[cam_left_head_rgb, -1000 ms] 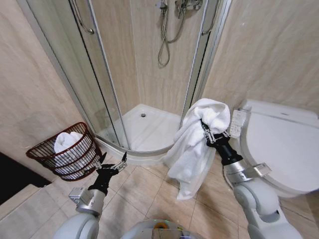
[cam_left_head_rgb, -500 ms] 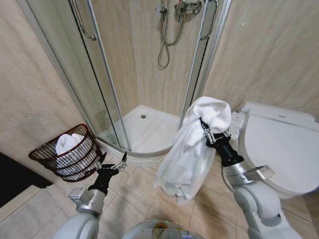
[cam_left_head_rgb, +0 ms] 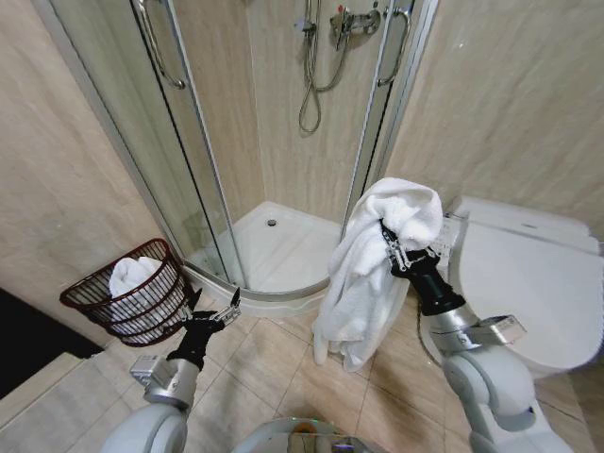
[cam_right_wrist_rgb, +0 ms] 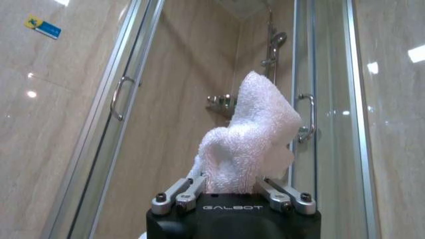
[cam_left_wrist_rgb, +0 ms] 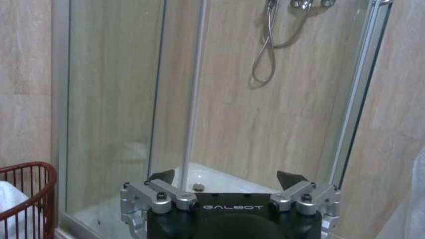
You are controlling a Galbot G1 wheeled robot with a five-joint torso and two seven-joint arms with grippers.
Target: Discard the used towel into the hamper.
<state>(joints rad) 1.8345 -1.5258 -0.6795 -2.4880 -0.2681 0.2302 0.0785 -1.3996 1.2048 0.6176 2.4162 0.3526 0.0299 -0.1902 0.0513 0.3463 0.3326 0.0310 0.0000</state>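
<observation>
A white towel (cam_left_head_rgb: 373,269) hangs in folds from my right gripper (cam_left_head_rgb: 392,247), which is shut on its upper part, held up at the right between the shower and the toilet. In the right wrist view the towel (cam_right_wrist_rgb: 247,144) rises between the jaws of that gripper (cam_right_wrist_rgb: 229,189). The hamper (cam_left_head_rgb: 87,295), a reddish-brown wire basket with a white cloth (cam_left_head_rgb: 130,278) inside, stands on the floor at the left against the wall; its rim (cam_left_wrist_rgb: 44,168) shows in the left wrist view. My left gripper (cam_left_head_rgb: 215,305) hovers low just right of the hamper, open and holding nothing (cam_left_wrist_rgb: 226,180).
A corner shower cabin with glass doors (cam_left_head_rgb: 193,160) and a white tray (cam_left_head_rgb: 278,250) fills the middle. A white toilet (cam_left_head_rgb: 543,283) with a side control panel stands at the right. Beige floor tiles (cam_left_head_rgb: 274,368) lie open between hamper and toilet.
The camera has shifted, so the hamper now sits slightly right and lower in view. The right gripper has lifted the towel a little, and its hanging end has swung and bunched.
</observation>
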